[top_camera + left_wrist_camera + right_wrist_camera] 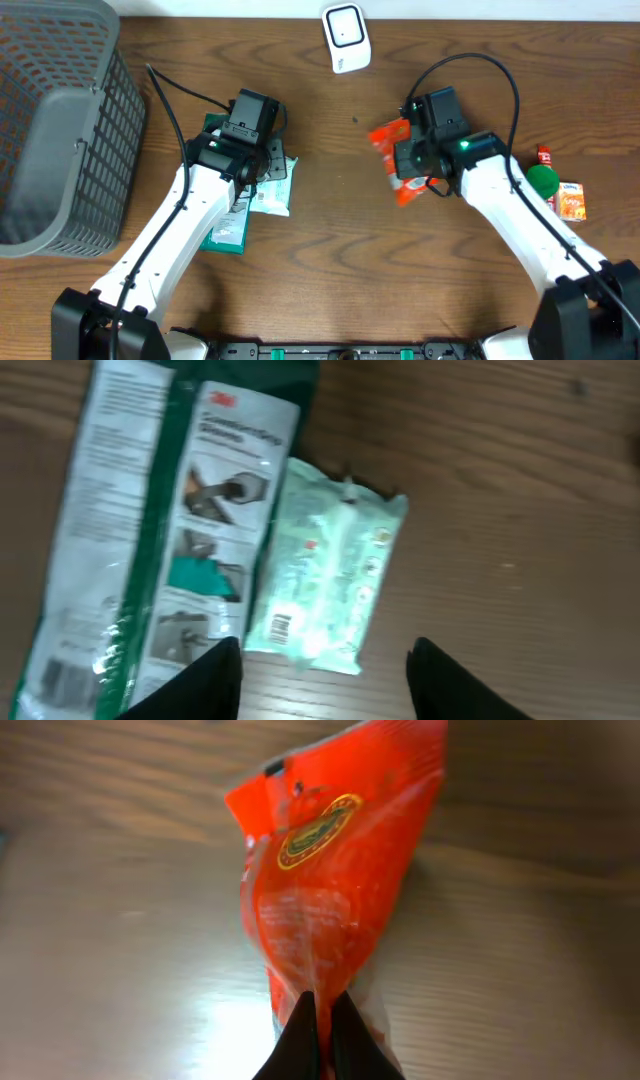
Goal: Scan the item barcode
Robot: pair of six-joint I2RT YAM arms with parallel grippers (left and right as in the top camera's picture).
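A red-orange snack packet (335,870) hangs pinched by its lower edge between the two fingers of my right gripper (325,1020), which is shut on it. From above, that packet (392,150) is right of the table's centre, with the right gripper (415,160) beside it. A white barcode scanner (345,38) stands at the far edge. My left gripper (325,680) is open with nothing held between its fingers. Below it lies a pale green packet (325,565), barcode up, beside a long green 3M package (150,540). Seen from overhead, the left gripper (250,150) hovers over these.
A grey plastic basket (60,120) fills the far left corner. A green round item (543,180) and a small orange box (571,200) lie at the right edge. The 3M package (225,230) reaches under the left arm.
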